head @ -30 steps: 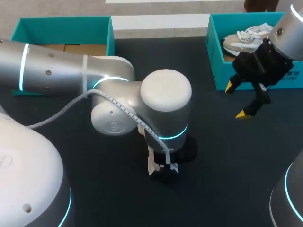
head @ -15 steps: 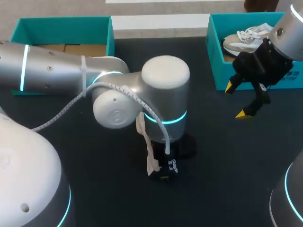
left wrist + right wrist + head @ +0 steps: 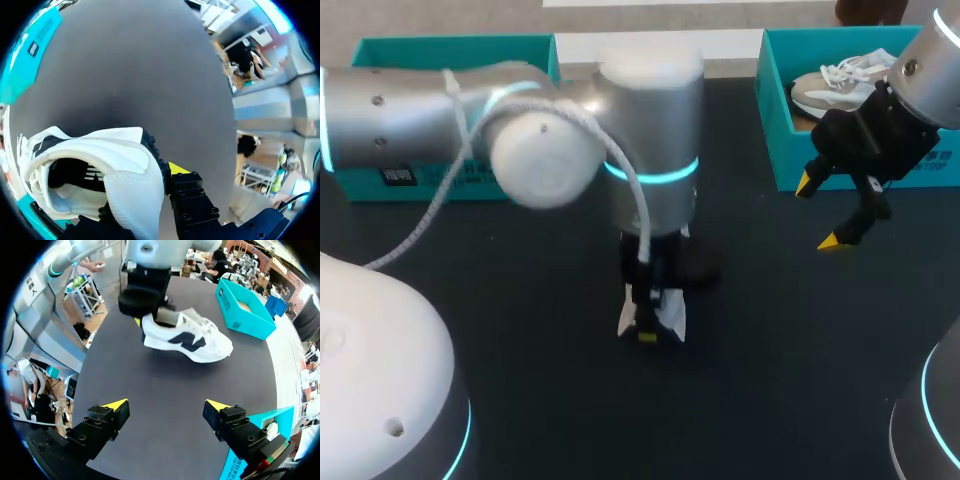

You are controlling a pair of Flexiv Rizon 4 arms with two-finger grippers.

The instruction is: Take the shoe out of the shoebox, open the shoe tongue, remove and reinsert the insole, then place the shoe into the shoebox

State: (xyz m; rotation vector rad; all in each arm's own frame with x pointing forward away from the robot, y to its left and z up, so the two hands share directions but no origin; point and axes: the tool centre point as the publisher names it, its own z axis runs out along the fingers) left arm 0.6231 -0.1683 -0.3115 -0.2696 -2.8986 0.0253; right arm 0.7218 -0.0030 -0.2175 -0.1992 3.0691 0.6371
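Shoe (image 3: 187,337) likely light, soft-uppered, firmest at heel collar, where left gripper (image 3: 152,319) clamps it; right gripper (image 3: 166,405) well apart from it, jaws spread wide, empty.

Black table (image 3: 770,380), left shoebox (image 3: 450,48), right shoebox (image 3: 780,140), white shoe (image 3: 187,337)

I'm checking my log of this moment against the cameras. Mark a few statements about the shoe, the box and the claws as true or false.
1. The white shoe is out of the right shoebox. True.
2. The right claw holds the white shoe. False: the right claw is open and empty.
3. The left claw grips the white shoe at its heel end. True.
4. The right shoebox is empty. False: another shoe lies in it.
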